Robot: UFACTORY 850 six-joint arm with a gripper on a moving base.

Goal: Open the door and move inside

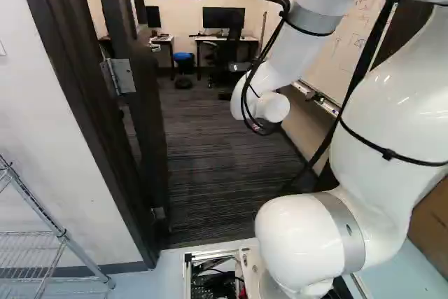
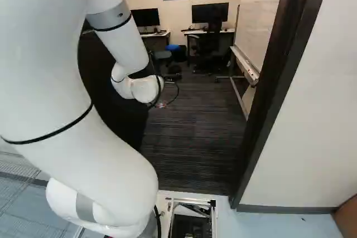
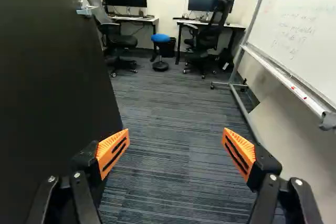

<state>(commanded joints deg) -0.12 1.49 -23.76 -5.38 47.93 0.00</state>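
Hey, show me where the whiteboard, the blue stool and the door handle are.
Whiteboard [image 3: 296, 30]: wrist view, on its writing surface.
Blue stool [image 3: 160, 38]: wrist view, on its seat.
Door handle [image 3: 87, 10]: wrist view, on its lever.

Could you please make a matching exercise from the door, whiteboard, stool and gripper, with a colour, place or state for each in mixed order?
Column one:
1. Door
2. Whiteboard
3. Stool
4. Gripper

Column two:
A. Blue on top
B. Spread wide, with orange pads
C. Dark, standing open, with a metal handle
D. Mounted on a stand, with writing on it

Right pairs: 1-C, 2-D, 3-A, 4-B.
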